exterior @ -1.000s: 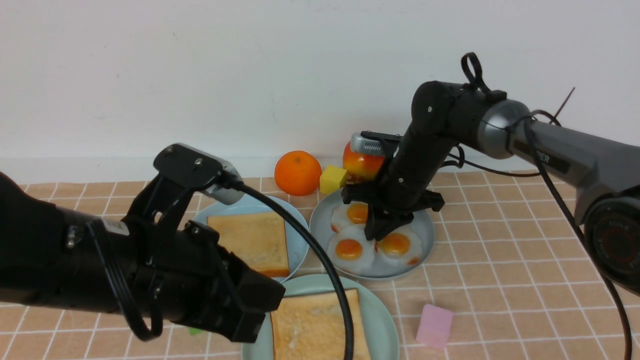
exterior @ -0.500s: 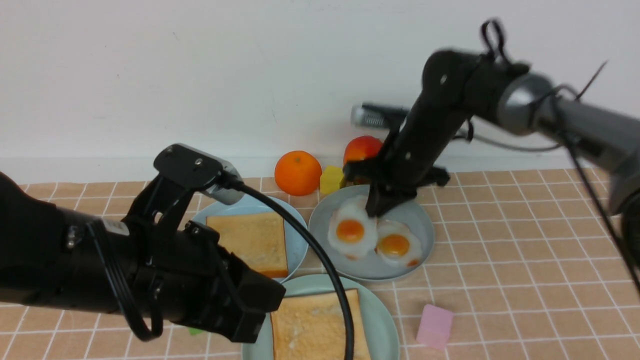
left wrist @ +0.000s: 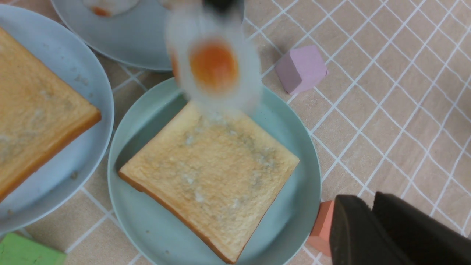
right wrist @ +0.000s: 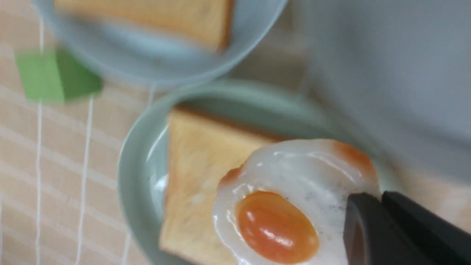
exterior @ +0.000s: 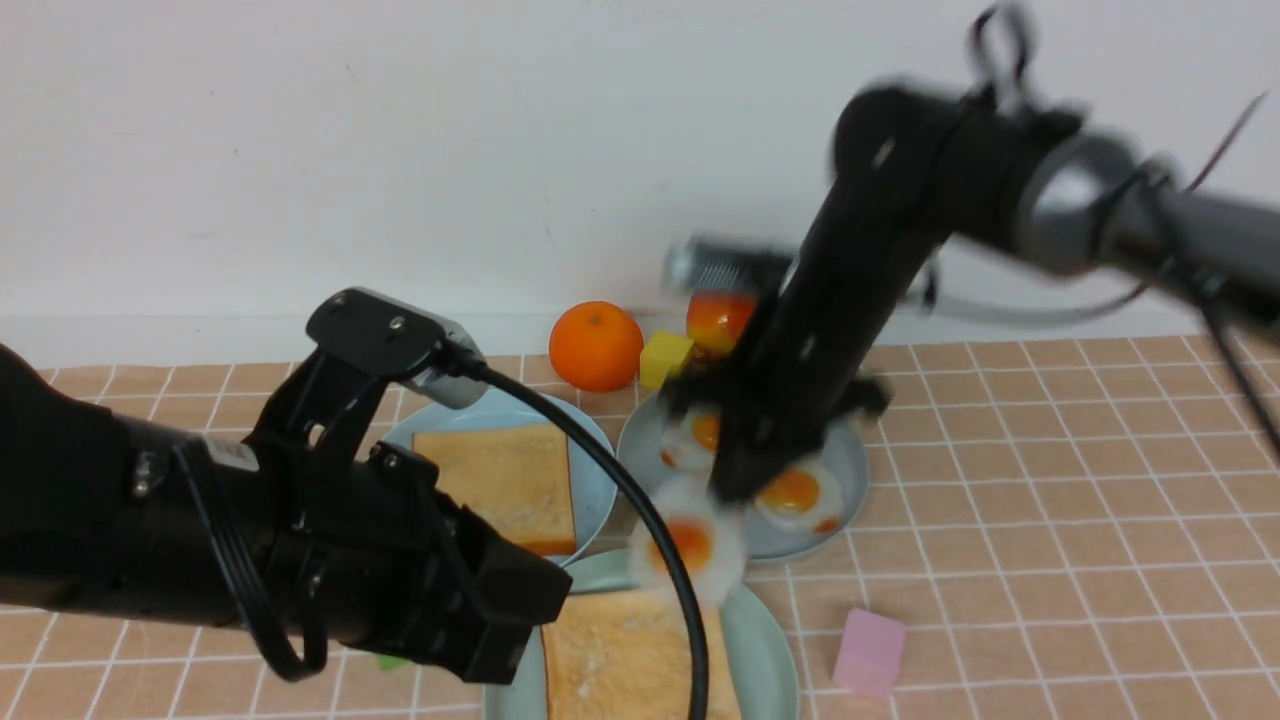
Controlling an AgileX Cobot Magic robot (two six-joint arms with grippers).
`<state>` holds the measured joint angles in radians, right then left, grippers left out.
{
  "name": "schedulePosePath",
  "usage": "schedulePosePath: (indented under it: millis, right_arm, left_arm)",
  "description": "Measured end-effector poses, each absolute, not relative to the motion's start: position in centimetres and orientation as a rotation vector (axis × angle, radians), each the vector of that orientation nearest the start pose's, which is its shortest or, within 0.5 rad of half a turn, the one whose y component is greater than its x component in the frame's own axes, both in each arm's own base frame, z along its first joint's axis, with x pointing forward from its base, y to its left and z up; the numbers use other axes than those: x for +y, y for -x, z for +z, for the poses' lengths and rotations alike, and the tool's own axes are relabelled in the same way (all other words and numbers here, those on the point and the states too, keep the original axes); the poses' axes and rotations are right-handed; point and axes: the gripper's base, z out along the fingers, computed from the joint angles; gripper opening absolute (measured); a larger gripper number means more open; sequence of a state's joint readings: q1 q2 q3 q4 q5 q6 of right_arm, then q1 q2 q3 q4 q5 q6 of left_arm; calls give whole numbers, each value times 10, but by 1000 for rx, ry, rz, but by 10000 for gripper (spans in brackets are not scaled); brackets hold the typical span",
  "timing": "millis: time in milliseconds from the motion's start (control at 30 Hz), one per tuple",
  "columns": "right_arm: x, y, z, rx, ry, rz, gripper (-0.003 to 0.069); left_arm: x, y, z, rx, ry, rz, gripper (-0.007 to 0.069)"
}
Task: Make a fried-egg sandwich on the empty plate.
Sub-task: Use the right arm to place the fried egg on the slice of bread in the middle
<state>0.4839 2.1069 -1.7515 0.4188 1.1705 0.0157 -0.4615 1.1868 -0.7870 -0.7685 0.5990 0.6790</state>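
My right gripper (exterior: 728, 488) is shut on the edge of a white, orange-yolked fried egg (exterior: 690, 545) and holds it in the air over the far edge of the mint-green plate (exterior: 765, 640). One golden toast slice (exterior: 625, 660) lies on that plate. The right wrist view shows the held egg (right wrist: 290, 206), the gripper (right wrist: 381, 201), the toast (right wrist: 195, 173) and the plate (right wrist: 134, 176). A second toast slice (exterior: 505, 480) lies on the sky-blue plate (exterior: 598, 470). My left gripper (left wrist: 372, 207) is slightly open and empty, low beside the mint plate (left wrist: 294, 209).
Two more eggs (exterior: 795, 490) lie on the grey-blue plate (exterior: 845, 460). An orange (exterior: 595, 345), a yellow block (exterior: 665, 358) and a red-yellow fruit (exterior: 718, 320) stand behind. A pink block (exterior: 868, 650), a green block (left wrist: 22, 252) and an orange-red block (left wrist: 322, 230) lie near the mint plate.
My right gripper has lifted one egg off the grey-blue plate and carried it toward me, to the mint plate's far edge. The left arm has not moved.
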Motion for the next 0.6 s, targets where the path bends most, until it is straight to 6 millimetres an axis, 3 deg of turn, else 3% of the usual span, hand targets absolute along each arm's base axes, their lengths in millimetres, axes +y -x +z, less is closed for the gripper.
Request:
schedulePosePath:
  millis: [100, 233, 467, 600]
  right_arm:
    - [250, -358, 200, 3018, 522, 672, 32]
    - [256, -351, 187, 3010, 505, 670, 32]
    - [255, -349, 182, 3024, 487, 678, 43]
    - [255, -348, 183, 3030, 458, 694, 95]
  left_arm:
    - [-137, -195, 285, 2249, -742, -696, 92]
    - [-137, -195, 285, 2249, -740, -697, 99]
    - [-137, -195, 285, 2250, -739, -697, 109]
    - [-137, -195, 285, 2248, -731, -695, 113]
